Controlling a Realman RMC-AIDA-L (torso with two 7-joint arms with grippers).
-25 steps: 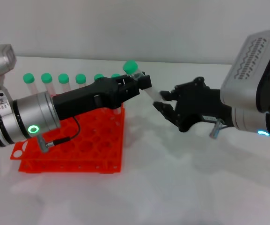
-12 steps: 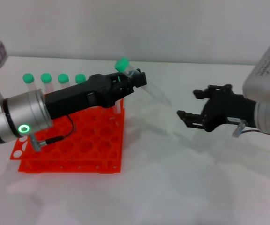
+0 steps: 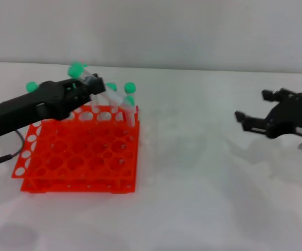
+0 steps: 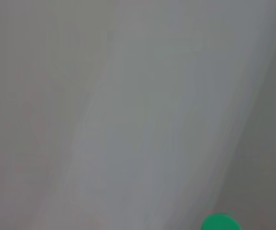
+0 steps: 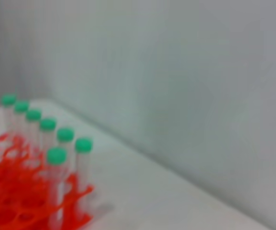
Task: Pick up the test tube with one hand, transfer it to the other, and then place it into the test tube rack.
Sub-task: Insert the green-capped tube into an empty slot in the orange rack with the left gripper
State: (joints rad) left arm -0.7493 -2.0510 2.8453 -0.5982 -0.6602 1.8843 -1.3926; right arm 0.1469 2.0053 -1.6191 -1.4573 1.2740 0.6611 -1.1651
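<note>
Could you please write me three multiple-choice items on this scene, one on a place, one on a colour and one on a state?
1. Where is the left tool?
A. Over the back of the test tube rack
B. On the table right of the rack
C. Beside the right tool

2. What colour is the cap of the test tube held in the left tool?
A. Orange
B. Green
C. Black

3. What state is the right tool in?
A. Shut on a tube
B. Open and empty
C. Resting in the rack

Answers:
1 A, the head view shows it above the rack's back rows.
2 B, the cap above the tool is green.
3 B, its fingers are spread with nothing between them, far to the right of the rack.
</note>
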